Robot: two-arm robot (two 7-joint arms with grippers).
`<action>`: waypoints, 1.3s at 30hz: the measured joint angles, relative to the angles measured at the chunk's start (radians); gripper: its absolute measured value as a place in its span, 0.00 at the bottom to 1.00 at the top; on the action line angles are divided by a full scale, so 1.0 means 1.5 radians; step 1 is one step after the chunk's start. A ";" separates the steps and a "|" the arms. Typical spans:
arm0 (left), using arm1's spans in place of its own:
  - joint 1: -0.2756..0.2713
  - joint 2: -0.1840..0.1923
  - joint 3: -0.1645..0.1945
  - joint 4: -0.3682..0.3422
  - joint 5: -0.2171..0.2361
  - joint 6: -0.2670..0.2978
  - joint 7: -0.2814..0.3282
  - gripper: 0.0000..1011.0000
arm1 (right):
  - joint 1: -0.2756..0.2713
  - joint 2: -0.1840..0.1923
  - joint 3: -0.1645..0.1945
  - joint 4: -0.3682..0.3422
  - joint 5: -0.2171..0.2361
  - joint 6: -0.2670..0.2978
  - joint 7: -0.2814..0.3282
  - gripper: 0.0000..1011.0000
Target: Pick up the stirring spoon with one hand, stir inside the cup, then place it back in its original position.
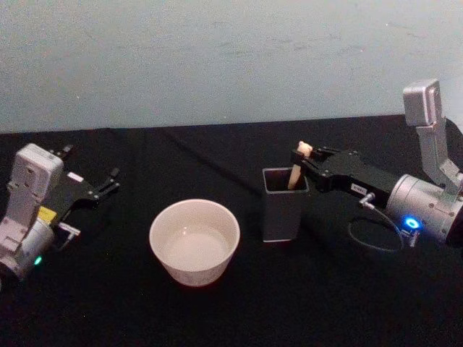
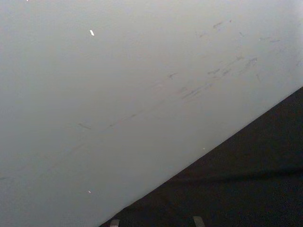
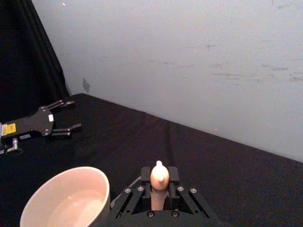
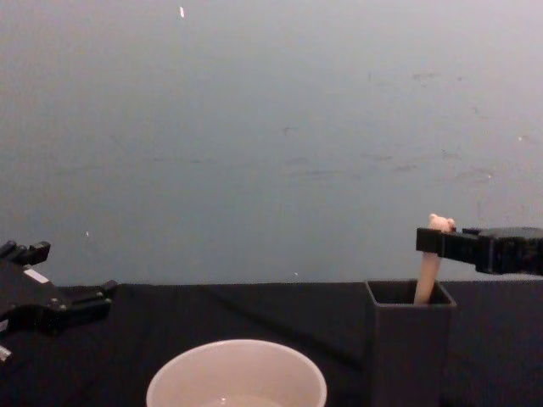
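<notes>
Head view: our right gripper (image 1: 307, 160) clamps the stirring spoon (image 1: 296, 173) just under its bear head; it looks light, stiff, slippery. Left gripper (image 1: 108, 184) rests spread apart.

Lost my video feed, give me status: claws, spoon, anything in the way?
Right claw shut on cream bear-topped stirring spoon, upright in dark grey square holder. Left claw open, parked left. Wide cream round cup stands beside holder, path open.
</notes>
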 joint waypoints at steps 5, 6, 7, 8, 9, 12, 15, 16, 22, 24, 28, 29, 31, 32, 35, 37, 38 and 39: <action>0.000 0.000 0.000 0.000 0.000 0.000 0.000 0.99 | 0.000 -0.003 0.000 0.007 -0.004 0.003 -0.001 0.21; 0.000 0.000 0.000 0.000 0.000 0.000 0.000 0.99 | 0.000 -0.003 0.000 0.007 -0.005 0.004 -0.001 0.21; 0.000 0.000 0.000 0.000 0.000 0.000 0.000 0.99 | 0.000 -0.003 0.000 0.008 -0.006 0.004 -0.001 0.21; 0.000 0.000 0.000 0.000 0.000 0.000 0.000 0.99 | 0.000 -0.004 0.000 0.010 -0.007 0.005 -0.001 0.21; 0.000 0.000 0.000 0.000 0.000 0.000 0.000 0.99 | 0.000 -0.004 0.000 0.010 -0.007 0.005 -0.001 0.21; 0.000 0.000 0.000 0.000 0.000 0.000 0.000 0.99 | 0.000 -0.006 0.000 0.012 -0.007 0.009 -0.001 0.21; 0.000 0.000 0.000 0.000 0.000 0.000 0.000 0.99 | 0.001 -0.007 0.001 0.014 -0.008 0.012 -0.002 0.21; 0.000 0.000 0.000 0.000 0.000 0.000 0.000 0.99 | 0.002 -0.008 0.001 0.015 -0.008 0.014 -0.003 0.21; 0.000 0.000 0.000 0.000 0.000 0.000 0.000 0.99 | 0.003 -0.010 0.001 0.016 -0.011 0.021 -0.006 0.21; 0.000 0.000 0.000 0.000 0.000 0.000 0.000 0.99 | 0.003 -0.011 0.001 0.016 -0.012 0.022 -0.008 0.21; 0.000 0.000 0.000 0.000 0.000 0.000 0.000 0.99 | 0.004 -0.010 0.001 0.016 -0.012 0.022 -0.008 0.21; 0.000 0.000 0.000 0.000 0.000 0.000 0.000 0.99 | 0.004 -0.010 0.001 0.017 -0.012 0.022 -0.008 0.21; 0.000 0.000 0.000 0.000 0.000 0.000 0.000 0.99 | 0.004 -0.010 0.001 0.017 -0.012 0.022 -0.008 0.21; 0.000 0.000 0.000 0.000 0.000 0.000 0.000 0.99 | 0.004 -0.010 0.001 0.017 -0.012 0.022 -0.008 0.21; 0.000 0.000 0.000 0.000 0.000 0.000 0.000 0.99 | 0.003 -0.010 0.001 0.017 -0.012 0.021 -0.008 0.21; 0.000 0.000 0.000 0.000 0.000 0.000 0.000 0.99 | 0.003 -0.010 0.001 0.017 -0.012 0.021 -0.008 0.21; 0.000 0.000 0.000 0.000 0.000 0.000 0.000 0.99 | 0.003 -0.010 0.001 0.016 -0.012 0.021 -0.008 0.21; 0.000 0.000 0.000 0.000 0.000 0.000 0.000 0.99 | 0.003 -0.010 0.001 0.016 -0.012 0.021 -0.007 0.21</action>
